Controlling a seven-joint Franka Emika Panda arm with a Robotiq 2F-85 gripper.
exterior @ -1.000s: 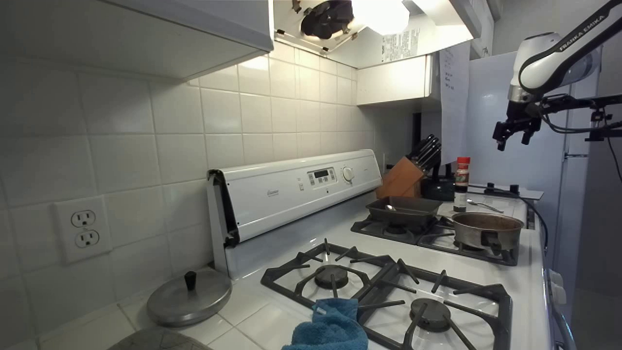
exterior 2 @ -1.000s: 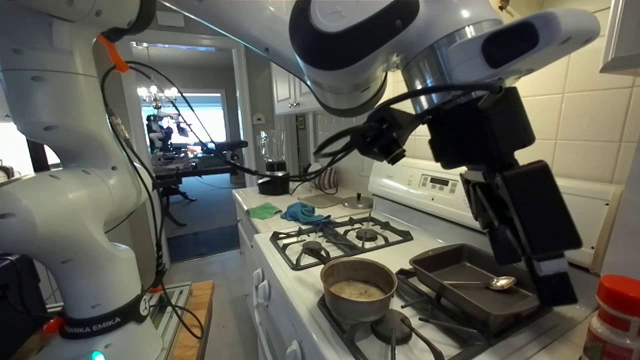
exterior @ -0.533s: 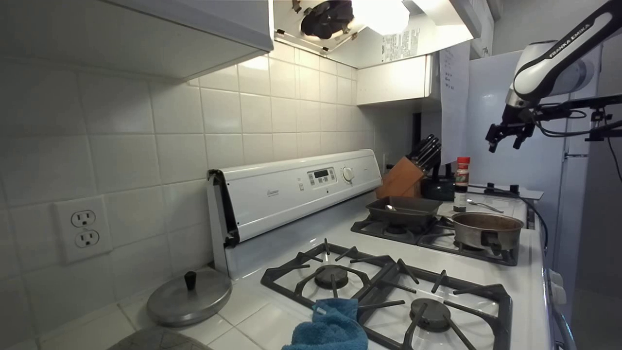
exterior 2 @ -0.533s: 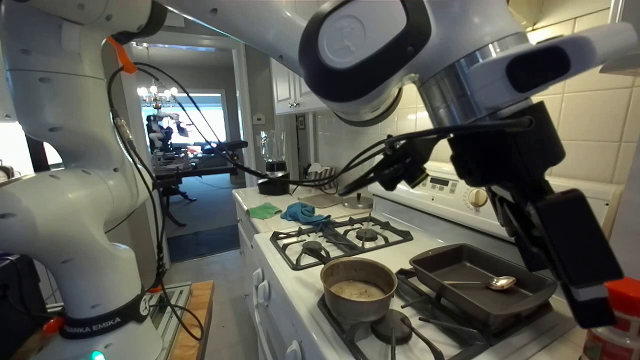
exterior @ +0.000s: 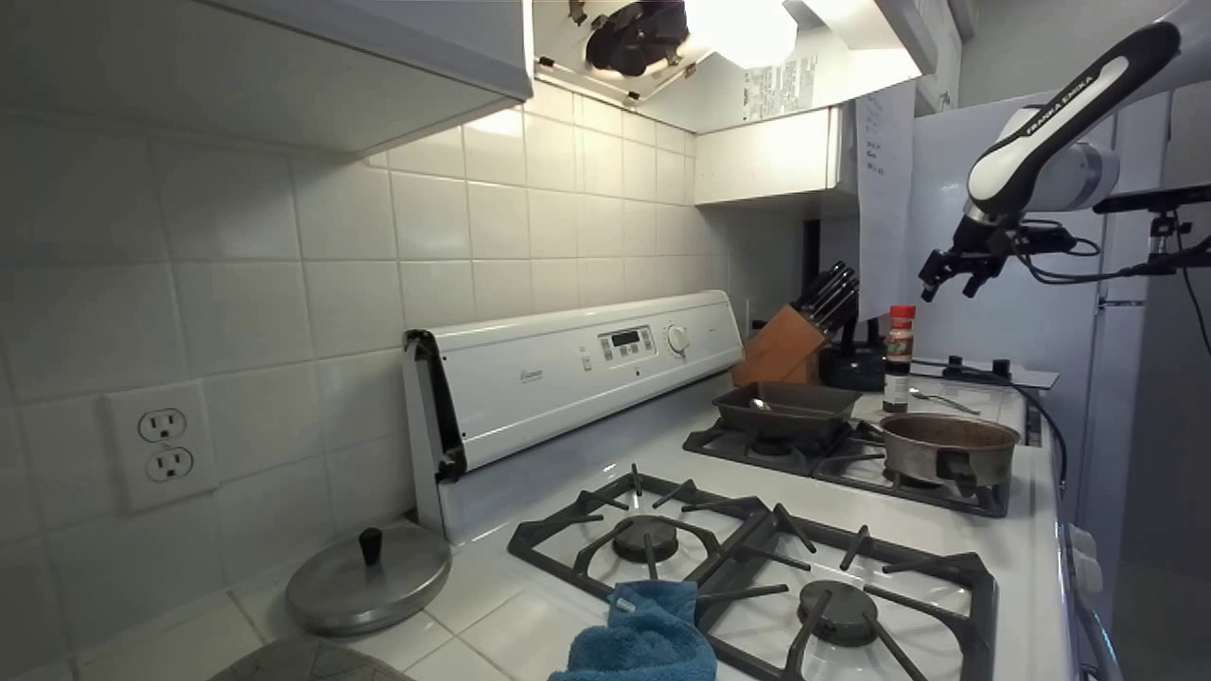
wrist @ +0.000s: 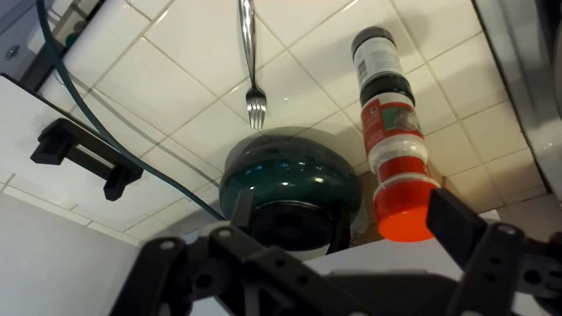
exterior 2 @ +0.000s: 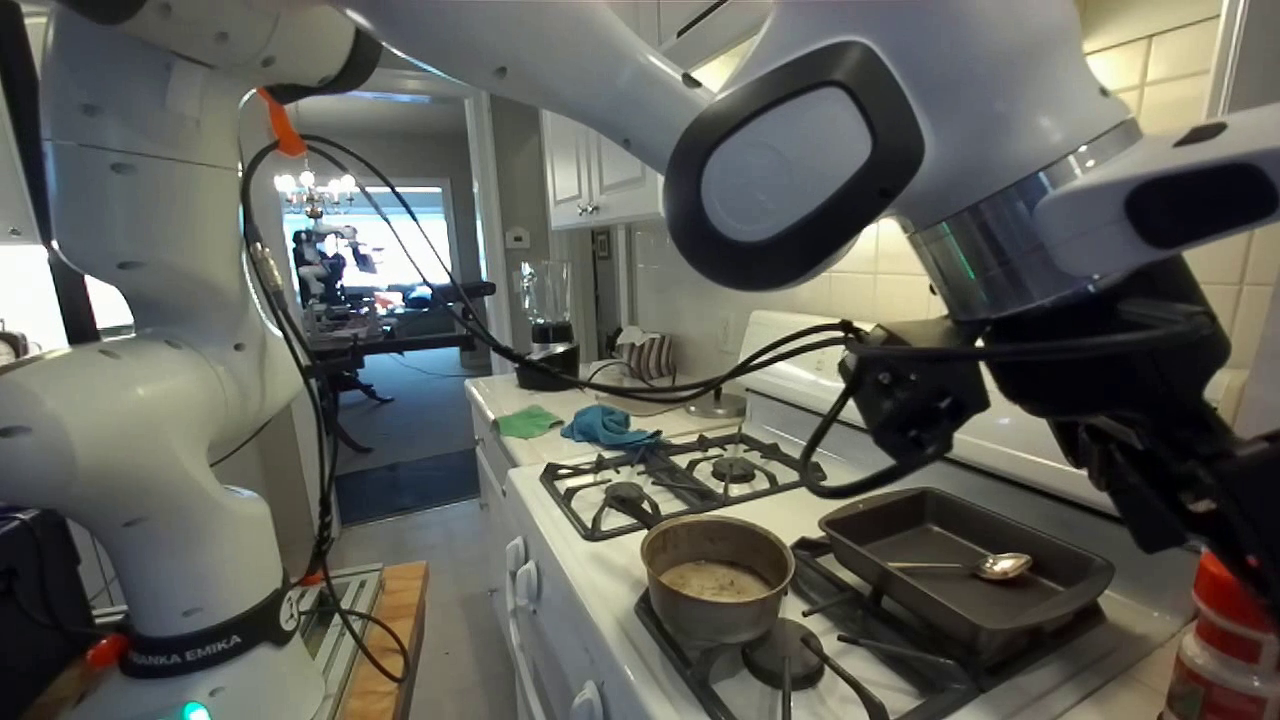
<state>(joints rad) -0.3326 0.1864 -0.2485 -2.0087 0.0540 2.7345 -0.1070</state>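
My gripper (wrist: 347, 213) stands open with nothing between its fingers. In the wrist view a red-capped shaker (wrist: 393, 116) shows between the fingertips, its cap closest to the right-hand finger (wrist: 454, 226). That shaker is stacked upright on a jar with a white label (wrist: 377, 61). Seen in an exterior view, the gripper (exterior: 949, 287) hangs above and slightly right of the shaker (exterior: 901, 340), apart from it. A dark green kettle (wrist: 290, 171) lies beyond the left-hand finger. A fork (wrist: 256, 103) rests on the white tiles. In an exterior view the gripper's tips run off the right edge.
On the stove are a baking pan (exterior 2: 930, 525) with a spoon (exterior 2: 1003, 566) in it and a saucepan (exterior 2: 715, 625). A knife block (exterior: 781, 348) stands behind the pan. A cable (wrist: 109, 136) crosses the counter. Overhead is a range hood (exterior: 899, 38).
The arm has swung toward the stacked shaker and jar, tilting as it goes. In an exterior view the gripper has moved left and slightly down. It has stayed open.
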